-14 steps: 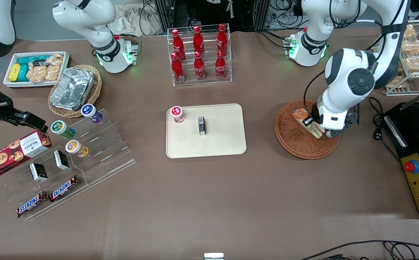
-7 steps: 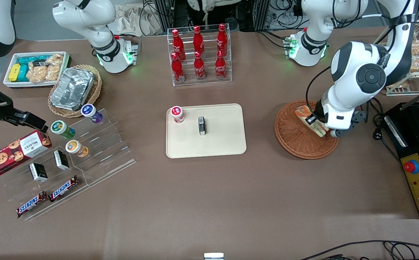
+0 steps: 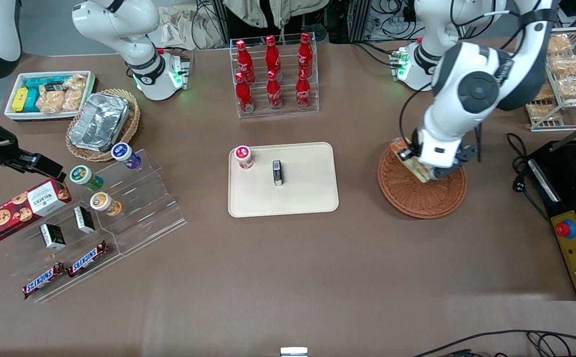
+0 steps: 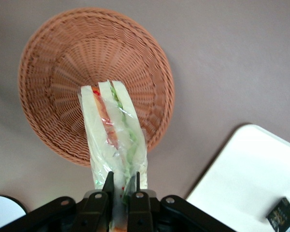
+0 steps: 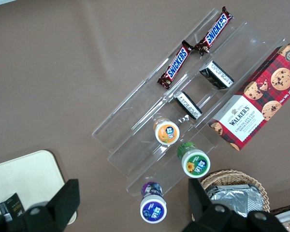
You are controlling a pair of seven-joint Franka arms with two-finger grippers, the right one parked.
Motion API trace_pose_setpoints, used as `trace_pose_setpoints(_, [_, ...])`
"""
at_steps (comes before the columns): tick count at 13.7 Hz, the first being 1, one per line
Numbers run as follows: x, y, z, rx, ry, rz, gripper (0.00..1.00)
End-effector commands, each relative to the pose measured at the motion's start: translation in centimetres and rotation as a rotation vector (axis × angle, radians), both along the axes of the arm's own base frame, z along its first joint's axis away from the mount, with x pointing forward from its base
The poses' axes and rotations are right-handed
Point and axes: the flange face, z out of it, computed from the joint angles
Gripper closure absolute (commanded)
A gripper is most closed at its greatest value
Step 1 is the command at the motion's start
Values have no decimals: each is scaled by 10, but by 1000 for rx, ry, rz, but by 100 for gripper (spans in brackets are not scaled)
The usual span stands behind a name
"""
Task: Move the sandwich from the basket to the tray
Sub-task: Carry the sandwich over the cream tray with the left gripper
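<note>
**Op 1:** Sandwich (image 4: 115, 140) status? Where's it sit rn?

**Op 2:** Off the basket (image 4: 63, 72) floor, hanging above it in the tool (image 4: 121, 191). Tool fingers closed down on one end of the wedge, pinching thru the clear wrap. Rest of the wedge sticks out free past the fingers, over the wicker.

**Op 1:** How do you reckon it handles?

**Op 2:** Light, I'd say, and soft. Bread slices + filling layers look loose inside the film, so prob squashes easy if squeezed hard. Wrap looks slick and crinkly, could slide in the grip w/ a fast swing.

**Op 1:** Grip spot ok?

**Op 2:** End grip means a long overhang, so it may droop or pivot. Nearer the middle, across the flat bread faces, would be steadier imo.

**Op 1:** Drop zone?

**Op 2:** Tray (image 3: 312, 198) lies on the counter (image 3: 288, 277) toward the parked arm's end from the basket. Small red-lidded jar (image 3: 243, 157) and a small dark box (image 3: 278, 172) already on it; plenty of bare tray near the basket-side edge.
</note>
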Motion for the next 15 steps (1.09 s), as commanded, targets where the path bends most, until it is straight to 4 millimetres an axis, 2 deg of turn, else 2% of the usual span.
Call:
trace_pose_setpoints(1, [-10, -34, 5, -8, -23, -32, 100])
trace_pose_setpoints(3, [-18, -57, 5, -12, -46, -56, 100])
trace_pose_setpoints(5, [-20, -71, -6, -28, -47, -69, 100])
trace_pose_setpoints(7, [-28, -102, -18, -48, -74, -112, 100])
trace_pose_setpoints(8, [-30, -118, -28, -56, -94, -136, 100])
trace_pose_setpoints(10, [-25, -135, -48, -96, -124, -167, 100])
trace_pose_setpoints(15, [-30, -197, -81, -175, -178, -294, 100])
